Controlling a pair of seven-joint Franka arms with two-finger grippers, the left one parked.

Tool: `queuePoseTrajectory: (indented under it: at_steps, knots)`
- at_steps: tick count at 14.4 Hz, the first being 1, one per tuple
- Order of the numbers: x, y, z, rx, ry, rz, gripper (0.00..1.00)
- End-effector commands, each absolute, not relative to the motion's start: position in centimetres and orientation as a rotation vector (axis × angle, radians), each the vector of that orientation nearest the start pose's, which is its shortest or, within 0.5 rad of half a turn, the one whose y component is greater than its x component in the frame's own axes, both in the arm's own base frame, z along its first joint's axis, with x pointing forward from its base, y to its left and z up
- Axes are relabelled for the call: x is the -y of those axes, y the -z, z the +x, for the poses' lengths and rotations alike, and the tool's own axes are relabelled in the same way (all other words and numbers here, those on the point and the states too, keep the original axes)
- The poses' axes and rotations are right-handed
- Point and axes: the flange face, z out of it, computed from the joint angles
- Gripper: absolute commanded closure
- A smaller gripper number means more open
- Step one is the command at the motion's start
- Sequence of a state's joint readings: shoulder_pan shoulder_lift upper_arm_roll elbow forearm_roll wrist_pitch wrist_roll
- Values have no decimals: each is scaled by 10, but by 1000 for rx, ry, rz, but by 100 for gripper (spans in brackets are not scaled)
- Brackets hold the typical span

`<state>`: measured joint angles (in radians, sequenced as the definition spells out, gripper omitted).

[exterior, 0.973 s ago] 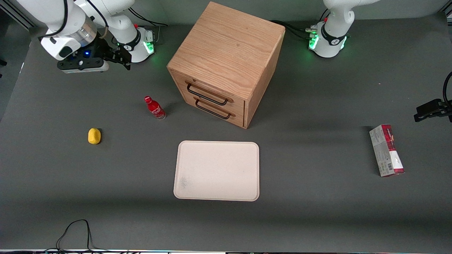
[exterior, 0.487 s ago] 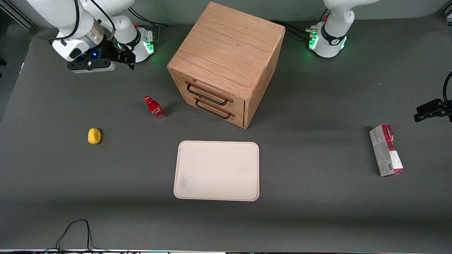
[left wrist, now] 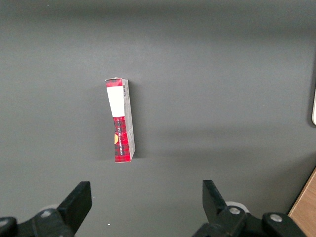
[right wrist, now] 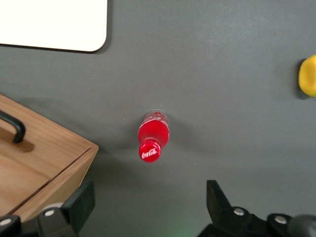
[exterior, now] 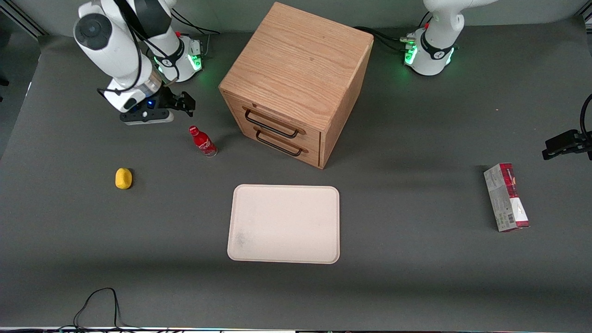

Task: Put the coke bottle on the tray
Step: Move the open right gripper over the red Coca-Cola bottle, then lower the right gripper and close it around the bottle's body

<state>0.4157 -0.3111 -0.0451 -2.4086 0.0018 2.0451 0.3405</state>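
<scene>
The coke bottle (exterior: 202, 141) (right wrist: 153, 136) is small and red with a red cap and stands upright on the grey table, in front of the cabinet's drawers. The cream tray (exterior: 284, 224) (right wrist: 54, 24) lies flat nearer the front camera than the bottle, with nothing on it. My gripper (exterior: 148, 115) (right wrist: 148, 200) hovers above the table, slightly farther from the front camera than the bottle and toward the working arm's end. It is open, with nothing between its fingers, and clear of the bottle.
A wooden drawer cabinet (exterior: 296, 83) (right wrist: 34, 163) with two black handles stands close beside the bottle. A yellow lump (exterior: 123, 178) (right wrist: 308, 75) lies toward the working arm's end. A red-and-grey carton (exterior: 506, 196) (left wrist: 121, 121) lies toward the parked arm's end.
My gripper has moved almost straight down, ending close to the bottle. The bottle and tray have not moved.
</scene>
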Motion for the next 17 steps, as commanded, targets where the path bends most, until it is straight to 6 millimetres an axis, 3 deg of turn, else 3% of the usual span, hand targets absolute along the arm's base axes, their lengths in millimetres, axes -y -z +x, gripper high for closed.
queuePoseTrajectory:
  at_steps: [1, 9, 14, 17]
  knots:
    - [-162, -406, 408, 25, -67, -3129, 0]
    - [-164, -345, 410, -14, -61, -3136, 0]
    - [-178, -324, 403, -1, -59, -3139, 0]
    - [-177, -325, 403, -3, -58, -3138, 0]
